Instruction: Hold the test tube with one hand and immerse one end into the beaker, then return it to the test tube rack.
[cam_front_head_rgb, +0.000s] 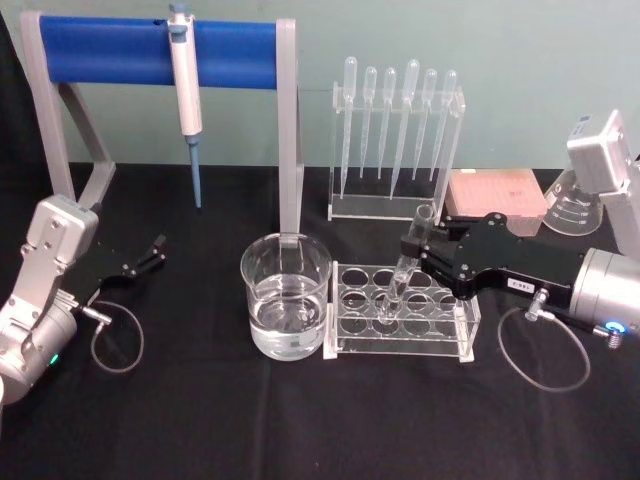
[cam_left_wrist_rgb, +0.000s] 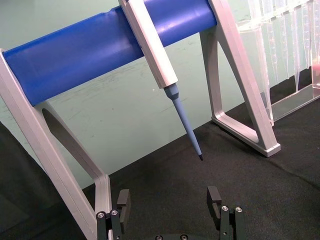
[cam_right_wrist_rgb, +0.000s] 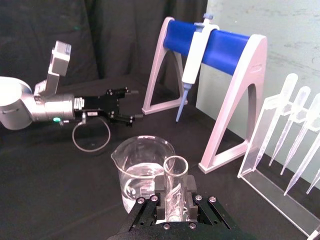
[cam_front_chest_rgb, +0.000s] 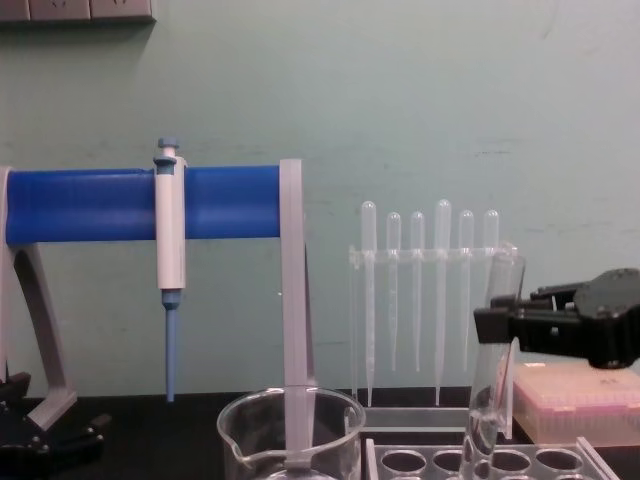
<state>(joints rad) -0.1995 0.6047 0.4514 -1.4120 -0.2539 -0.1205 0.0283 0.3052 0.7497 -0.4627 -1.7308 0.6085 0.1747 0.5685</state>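
A: Where is the task standing?

B: Late, I judge. The right gripper (cam_front_head_rgb: 413, 250) is pinching the test tube (cam_front_head_rgb: 405, 262) near its mouth, fingers pressed against the glass on both sides. The tube's rounded bottom is only entering a hole of the clear rack (cam_front_head_rgb: 400, 310), and the tube is leaning a little. The lift and the dip are done; the return is not yet finished.

A: And the beaker?

B: The beaker (cam_front_head_rgb: 286, 295) is standing just beside the rack, on the rack's left end, with clear liquid in its lower part. Nothing is touching the liquid.

A: Room for moving?

B: Above the rack the space is open, so a straight lowering looks free. Behind the rack, the pipette stand (cam_front_head_rgb: 395, 140) is holding six pipettes upright; a pink tip box (cam_front_head_rgb: 495, 195) is lying behind the rack's right end. The pipettor frame's grey leg (cam_front_head_rgb: 290, 130) is rising right behind the beaker. Edge to watch: the hole's rim on the way down.

A: Left arm?

B: The left gripper (cam_front_head_rgb: 152, 252) is idling well left of the rack, fingers spread, holding nothing.
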